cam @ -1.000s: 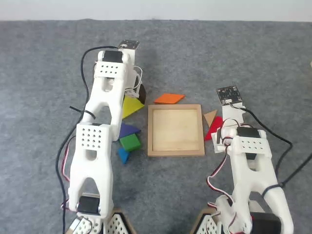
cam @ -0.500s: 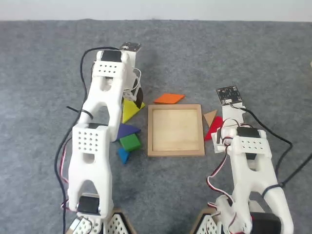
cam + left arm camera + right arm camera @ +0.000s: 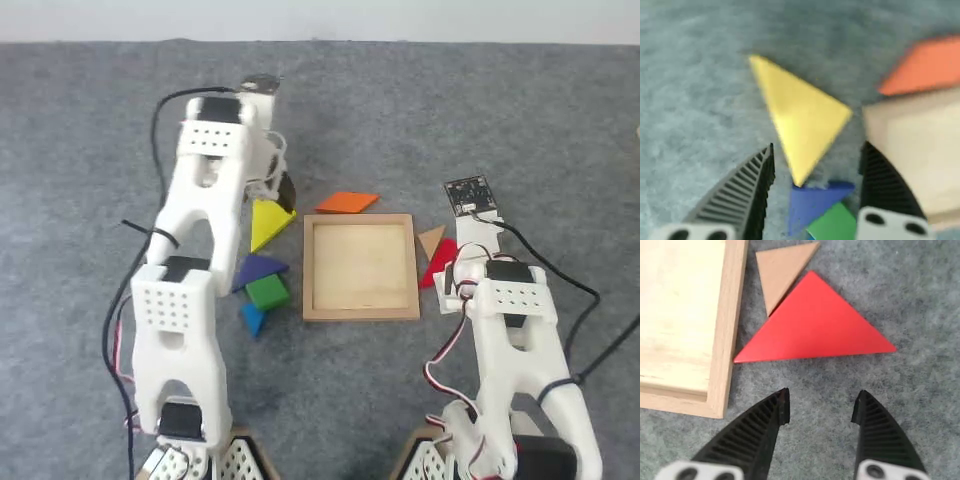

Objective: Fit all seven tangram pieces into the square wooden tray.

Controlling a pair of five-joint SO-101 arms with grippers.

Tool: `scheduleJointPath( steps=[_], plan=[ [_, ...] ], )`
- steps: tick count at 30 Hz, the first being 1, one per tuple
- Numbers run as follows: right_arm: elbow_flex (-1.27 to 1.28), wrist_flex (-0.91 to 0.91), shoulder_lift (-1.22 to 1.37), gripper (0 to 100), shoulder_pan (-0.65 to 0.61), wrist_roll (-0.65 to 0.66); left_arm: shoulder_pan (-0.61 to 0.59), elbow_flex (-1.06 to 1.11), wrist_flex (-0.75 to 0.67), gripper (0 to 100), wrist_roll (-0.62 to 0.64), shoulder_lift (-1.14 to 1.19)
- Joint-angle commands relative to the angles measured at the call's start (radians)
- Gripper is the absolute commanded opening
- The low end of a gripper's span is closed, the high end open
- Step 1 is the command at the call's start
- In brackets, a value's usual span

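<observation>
gaping empty, left claw (image 3: 817, 146) hovers over the flat yellow triangle (image 3: 800, 117), right claw (image 3: 822, 391) over the red triangle (image 3: 815, 325).

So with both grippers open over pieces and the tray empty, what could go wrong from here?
The left gripper hangs over the yellow triangle, whose tip nearly meets the blue triangle; closing may shove that one, and one finger is close to the tray. The red triangle by the right gripper lies flat beside the tan triangle, so a grab may slip or drag it.
</observation>
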Motion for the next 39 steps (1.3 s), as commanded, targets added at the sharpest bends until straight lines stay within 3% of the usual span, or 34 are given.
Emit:
scheduleJointPath(
  steps=[1,14,26,39],
  plan=[
    [-0.008,-0.005,-0.038,22.2,0.005,0.018,-0.011,-0.007,-0.031,29,0.044,0.034],
    [-0.008,-0.004,-0.038,22.2,0.005,0.018,0.029,-0.013,-0.060,29,0.054,0.098],
    [-0.008,-0.004,-0.038,22.2,0.005,0.018,0.048,-0.021,-0.140,29,0.195,0.100],
    [-0.008,-0.004,-0.038,22.2,0.005,0.018,0.043,-0.071,-0.084,28,0.153,0.186]
  ],
)
